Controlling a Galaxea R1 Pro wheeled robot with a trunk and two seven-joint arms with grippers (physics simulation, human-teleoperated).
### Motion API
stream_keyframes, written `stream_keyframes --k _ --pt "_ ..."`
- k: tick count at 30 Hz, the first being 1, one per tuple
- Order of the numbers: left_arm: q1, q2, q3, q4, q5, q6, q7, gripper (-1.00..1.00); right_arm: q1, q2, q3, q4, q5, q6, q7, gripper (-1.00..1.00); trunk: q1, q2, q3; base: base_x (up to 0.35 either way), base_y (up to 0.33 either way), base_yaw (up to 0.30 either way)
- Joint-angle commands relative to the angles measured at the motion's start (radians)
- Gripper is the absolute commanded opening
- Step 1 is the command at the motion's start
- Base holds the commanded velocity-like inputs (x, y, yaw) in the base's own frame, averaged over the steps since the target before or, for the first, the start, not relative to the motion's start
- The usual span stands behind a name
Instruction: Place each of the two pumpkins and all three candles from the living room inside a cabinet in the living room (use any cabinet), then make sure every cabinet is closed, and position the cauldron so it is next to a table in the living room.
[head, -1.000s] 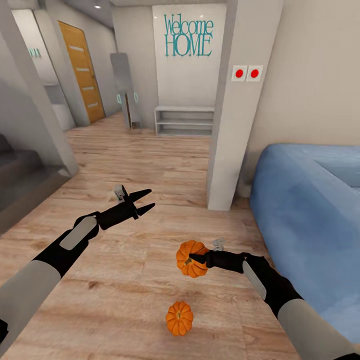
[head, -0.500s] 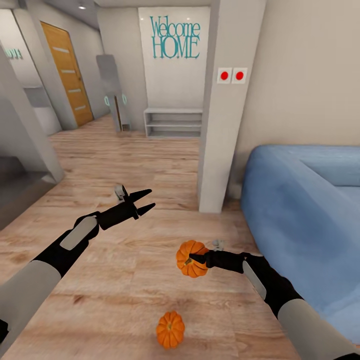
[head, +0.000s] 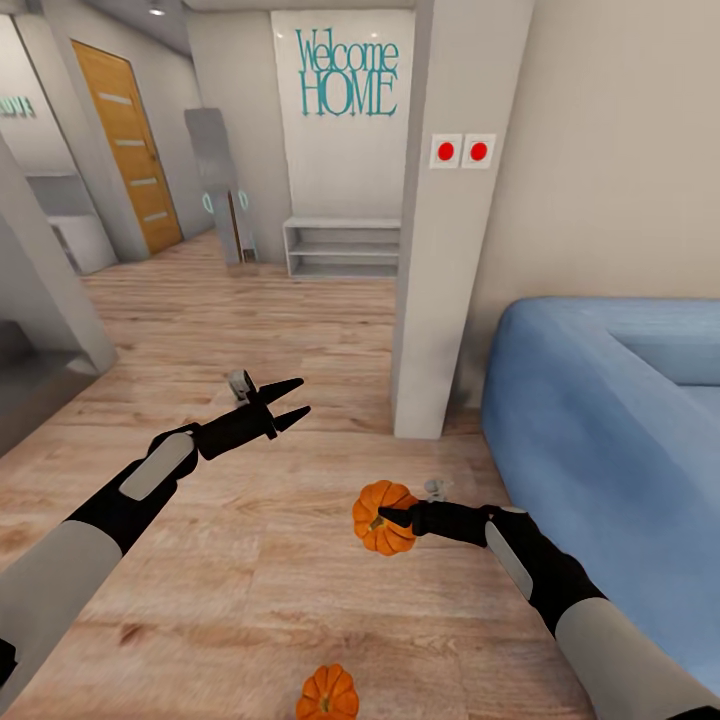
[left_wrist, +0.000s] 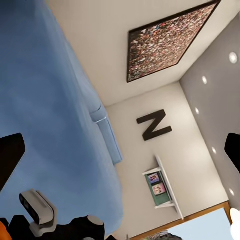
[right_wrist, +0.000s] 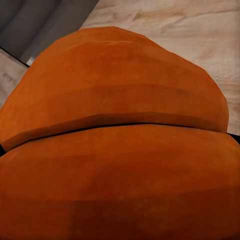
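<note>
While the left tool (head: 292, 400) gapes wide, the right tool (head: 383, 517) apparently grips a pumpkin (head: 372, 503) above the floor (head: 250, 560).

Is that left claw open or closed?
Open. The left gripper holds nothing; its two dark fingertips stand apart, with wood floor visible between them.

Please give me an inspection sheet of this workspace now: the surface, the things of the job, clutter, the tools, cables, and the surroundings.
Surface: wood floor, bare boards.
Job's things: one pumpkin held at the right tool; second pumpkin on the floor at the head view's lower edge, partly cut off.
Clutter: nothing seen.
Tools: left tool open, holding nothing, above the floor; right tool shut on the pumpkin.
Cables: nothing seen.
Surroundings: blue sofa to the right, grey pillar, white shelf under a "Welcome HOME" sign, wooden door.
</note>
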Motion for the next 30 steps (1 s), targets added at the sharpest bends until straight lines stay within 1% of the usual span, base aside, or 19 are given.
stream_keyframes --k 1,19,20,21,23,24,27,30 --pt "0.0 0.0 0.0 0.0 0.0 0.0 0.0 1.0 0.0 0.0 0.0 0.0 -0.001 0.0 0.0 -1.0 0.0 0.0 0.0 0.017 -0.002 0.0" --pt "0.0 -0.001 0.0 0.0 0.0 0.0 0.0 1.0 0.0 0.0 0.0 0.003 -0.002 -0.002 0.0 -1.0 0.0 0.0 0.0 0.001 0.0 0.0" --pt "-0.006 0.005 -0.003 -0.006 0.006 0.006 -0.004 1.0 -0.006 0.006 -0.003 0.004 0.004 -0.008 0.006 -1.0 0.0 0.0 0.0 0.0 0.0 0.0" --pt "-0.012 0.01 0.003 -0.011 0.012 0.006 -0.004 1.0 -0.009 0.009 -0.002 0.004 0.005 -0.013 0.011 -1.0 0.0 0.0 0.0 0.0 0.0 0.0" --pt "-0.018 0.021 0.008 -0.022 0.025 0.006 -0.003 1.0 -0.009 0.009 -0.002 0.004 0.005 -0.015 0.018 -1.0 0.0 0.0 0.0 0.0 0.0 0.0" --pt "-0.012 0.027 0.01 -0.02 0.022 0.006 -0.003 1.0 -0.01 0.011 -0.001 0.003 0.004 -0.014 0.019 -1.0 0.0 0.0 0.0 0.0 0.0 0.0" --pt "0.004 0.044 -0.007 -0.003 0.003 0.006 -0.004 1.0 -0.013 0.028 -0.002 -0.015 -0.017 -0.009 0.032 -1.0 0.0 0.0 0.0 0.0 0.0 0.0" --pt "0.021 0.061 -0.018 0.015 -0.016 0.004 -0.007 1.0 -0.014 0.042 -0.001 -0.033 -0.027 -0.005 0.037 -1.0 0.0 0.0 0.0 0.0 0.0 0.0"
